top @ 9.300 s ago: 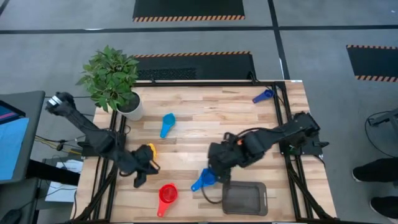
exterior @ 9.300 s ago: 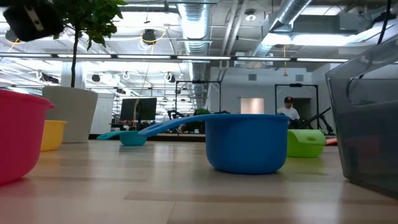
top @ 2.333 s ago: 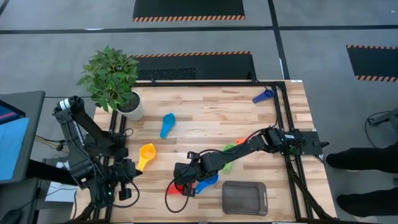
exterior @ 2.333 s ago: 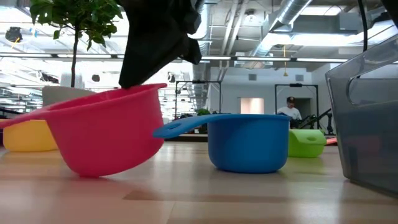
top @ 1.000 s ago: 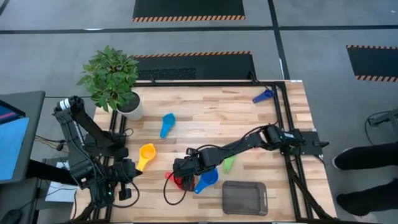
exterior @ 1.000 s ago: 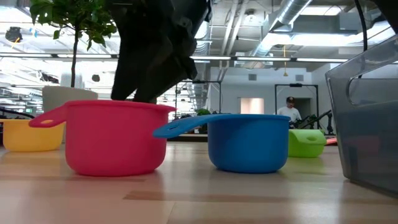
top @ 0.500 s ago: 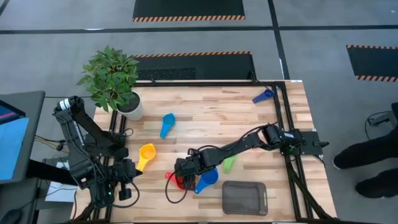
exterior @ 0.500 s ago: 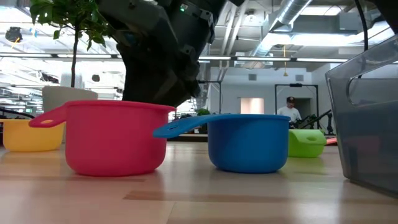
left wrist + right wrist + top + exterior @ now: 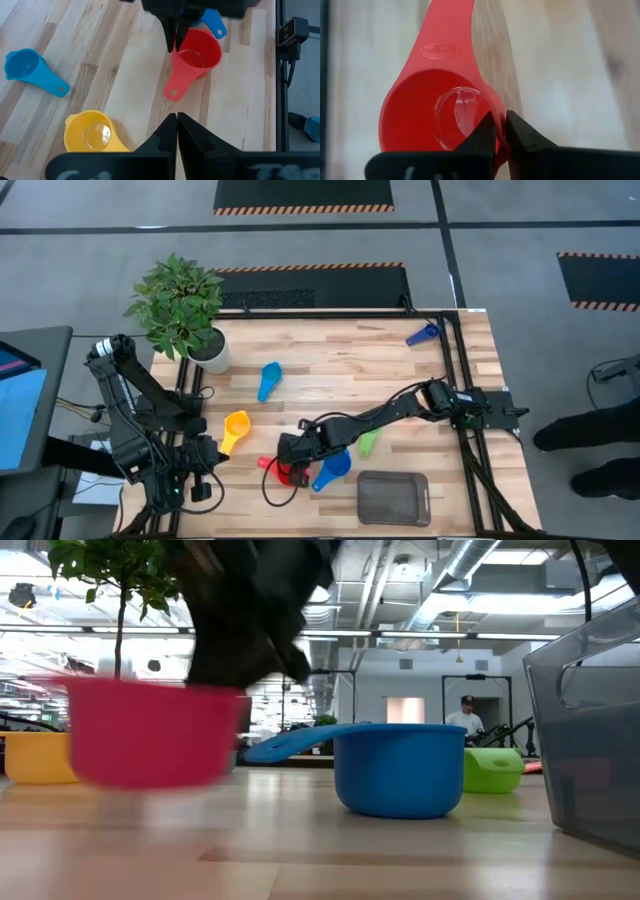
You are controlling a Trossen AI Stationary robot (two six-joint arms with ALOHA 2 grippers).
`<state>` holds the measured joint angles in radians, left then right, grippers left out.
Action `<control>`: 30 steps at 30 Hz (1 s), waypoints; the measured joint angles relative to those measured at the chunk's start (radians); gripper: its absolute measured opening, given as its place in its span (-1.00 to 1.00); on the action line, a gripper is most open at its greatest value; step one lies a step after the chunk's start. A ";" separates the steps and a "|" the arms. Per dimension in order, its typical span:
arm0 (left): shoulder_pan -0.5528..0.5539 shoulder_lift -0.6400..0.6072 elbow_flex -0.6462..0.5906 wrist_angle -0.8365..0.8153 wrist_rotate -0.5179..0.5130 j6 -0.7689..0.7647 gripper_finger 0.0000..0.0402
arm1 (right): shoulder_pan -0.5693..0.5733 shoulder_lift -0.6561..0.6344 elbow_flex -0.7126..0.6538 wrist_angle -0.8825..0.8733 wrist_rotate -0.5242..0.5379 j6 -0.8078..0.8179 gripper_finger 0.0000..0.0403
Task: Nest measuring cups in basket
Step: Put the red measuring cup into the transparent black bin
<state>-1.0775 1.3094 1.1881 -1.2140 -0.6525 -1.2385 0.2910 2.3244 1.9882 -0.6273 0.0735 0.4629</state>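
The worktop (image 9: 330, 370) carries everything, and I go down from its biggest things. The potted plant (image 9: 180, 308) stands at the far left corner, out of my way. The basket (image 9: 394, 498) lies against the near edge, right of the middle, and seems empty, so I judge no cup is nested yet. My left arm waits off the near left corner, its pincer (image 9: 176, 131) pressed shut on nothing.

My right pincer (image 9: 499, 131) is narrowed on the rim of the red cup (image 9: 442, 107), just left of the basket near the near edge; the cup hangs off the wood, handle pointing left, because it is the largest and I judge it must go in first.

The blue cup (image 9: 334, 466) sits beside it, the green cup (image 9: 367, 444) just behind. The yellow cup (image 9: 234, 427) and the light blue cup (image 9: 269, 378) lie leftward, the dark blue scoop (image 9: 422, 334) near the far right corner.
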 joint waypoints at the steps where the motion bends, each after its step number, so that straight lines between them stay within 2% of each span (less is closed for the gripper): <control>1: 0.000 0.000 0.000 0.000 0.000 0.000 -1.00 | 0.000 -0.001 0.033 -0.034 0.000 -0.007 -0.86; 5: 0.000 0.000 0.000 0.000 0.000 0.000 -1.00 | 0.009 -0.023 0.192 -0.281 0.022 -0.034 -0.86; 8: 0.000 0.000 0.000 0.000 -0.001 0.000 -1.00 | 0.037 -0.042 0.308 -0.537 0.057 -0.042 -0.86; 11: 0.000 0.000 0.000 0.000 -0.002 0.000 -1.00 | 0.075 -0.073 0.369 -0.718 0.057 0.027 -0.86; 16: 0.000 0.000 0.000 -0.002 -0.003 0.014 -1.00 | 0.185 -0.209 0.339 -0.944 0.063 0.252 -0.86; 19: 0.000 0.000 0.000 -0.001 -0.011 0.034 -1.00 | 0.278 -0.273 0.297 -0.931 0.121 0.370 -0.86; 21: 0.000 0.000 0.000 -0.001 -0.042 0.042 -1.00 | 0.336 -0.304 0.252 -0.939 0.180 0.510 -0.86; 30: 0.011 0.000 0.000 0.002 -0.067 0.039 -1.00 | 0.547 -0.373 -0.102 -0.916 0.215 0.934 -0.86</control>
<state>-1.0662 1.3090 1.1881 -1.2122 -0.7193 -1.1995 0.8377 1.9515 1.8864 -1.5435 0.2882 1.3970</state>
